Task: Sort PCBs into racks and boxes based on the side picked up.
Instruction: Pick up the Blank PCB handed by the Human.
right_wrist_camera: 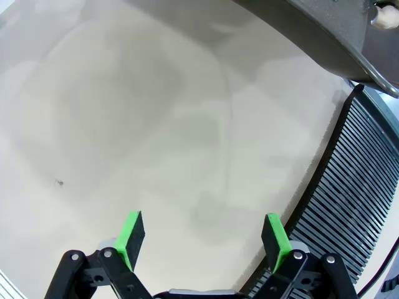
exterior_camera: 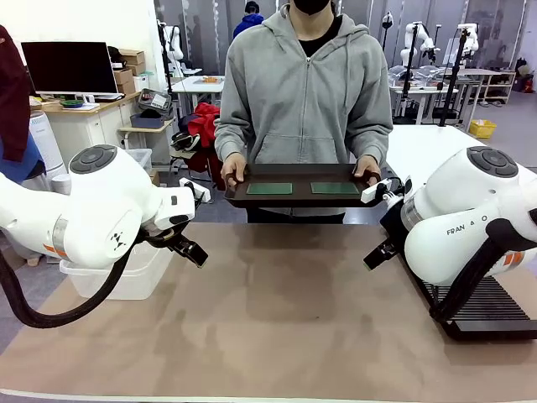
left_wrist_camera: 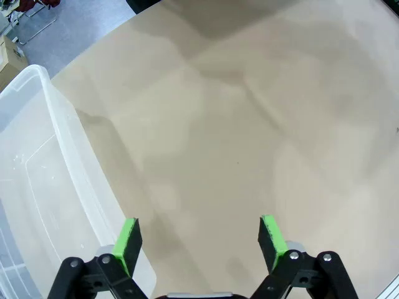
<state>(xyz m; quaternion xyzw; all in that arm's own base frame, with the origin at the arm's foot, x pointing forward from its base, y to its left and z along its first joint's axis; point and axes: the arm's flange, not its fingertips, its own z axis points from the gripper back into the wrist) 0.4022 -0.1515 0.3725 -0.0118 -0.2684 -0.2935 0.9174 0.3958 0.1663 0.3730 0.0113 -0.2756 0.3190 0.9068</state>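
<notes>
Front view: person at far side holds dark tray in both hands; two green boards lie flat on it, side by side, apart. Clear tub at table left edge, black slotted rack at right. Jaws of left gripper wide, nothing held, beside tub; right gripper likewise, beside rack.

The white shell of the right arm carries black lettering, "FRAN" — the letters after it are partly hidden.
</notes>
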